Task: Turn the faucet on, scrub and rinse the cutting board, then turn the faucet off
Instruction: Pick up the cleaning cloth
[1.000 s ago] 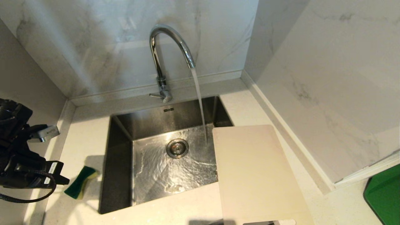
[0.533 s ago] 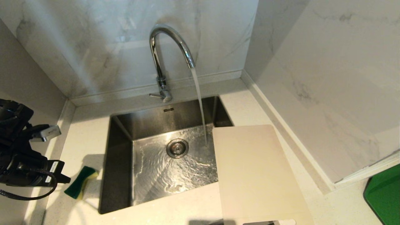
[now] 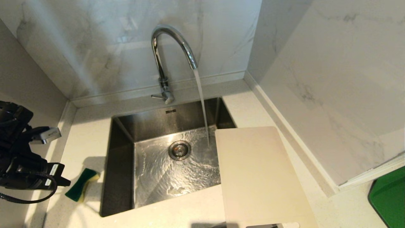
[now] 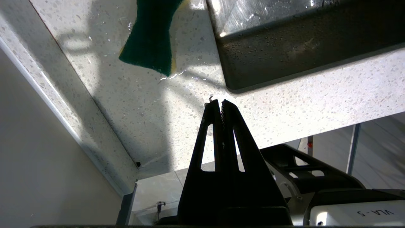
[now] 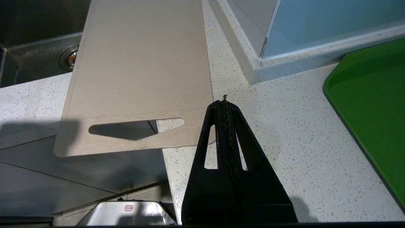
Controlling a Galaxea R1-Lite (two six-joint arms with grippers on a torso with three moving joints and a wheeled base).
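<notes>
The chrome faucet (image 3: 172,47) stands behind the sink and a stream of water (image 3: 202,107) runs from its spout into the basin. The cream cutting board (image 3: 259,177) lies flat on the counter to the right of the basin, its far end over the sink's right edge. Its handle slot (image 5: 133,128) overhangs the counter's front edge. My right gripper (image 5: 224,102) is shut and empty, hovering just beside the board's handle-end corner. My left gripper (image 4: 219,102) is shut and empty above the counter near the sink's front left corner. A green-and-yellow sponge (image 4: 152,34) lies a little beyond it.
The steel sink (image 3: 121,171) has wet walls and a round drain (image 3: 179,149). A bright green tray (image 3: 389,199) sits on the counter at the far right. Marble walls close in the back and the right side, and a raised ledge (image 3: 294,139) runs beside the board.
</notes>
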